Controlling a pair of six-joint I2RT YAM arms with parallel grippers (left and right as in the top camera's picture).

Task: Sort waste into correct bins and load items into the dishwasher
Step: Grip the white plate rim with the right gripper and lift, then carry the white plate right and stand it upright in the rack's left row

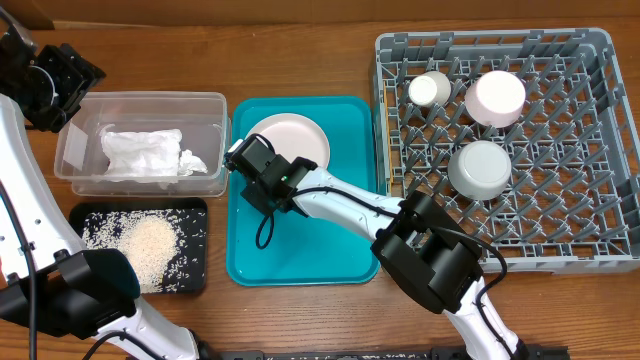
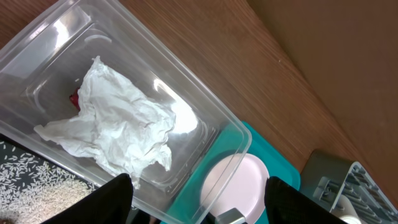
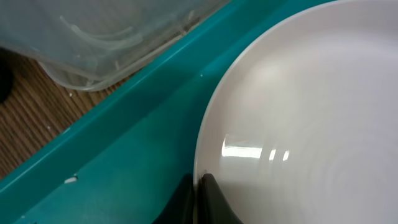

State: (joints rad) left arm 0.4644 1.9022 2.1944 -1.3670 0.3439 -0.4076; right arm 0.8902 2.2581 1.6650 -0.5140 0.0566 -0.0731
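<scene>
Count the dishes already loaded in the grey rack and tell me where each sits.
3. The small cream cup sits at the rack's far-left corner, the pink bowl just right of it, the grey-blue bowl nearer the middle. The right arm hides the near-left corner.

Table: brown wood (image 1: 300, 60), grain running left to right in the overhead view, filling nearly the whole frame.
Table finish: matte, with darker streaks in the grain.
Beyond the table edge: a smoother, plainer brown surface (image 2: 348, 50); floor or wall, cannot tell.
Far left corner: pale tan patch (image 1: 22, 10), cut off by the frame.
Light: even, from above; shadows short and soft.
</scene>
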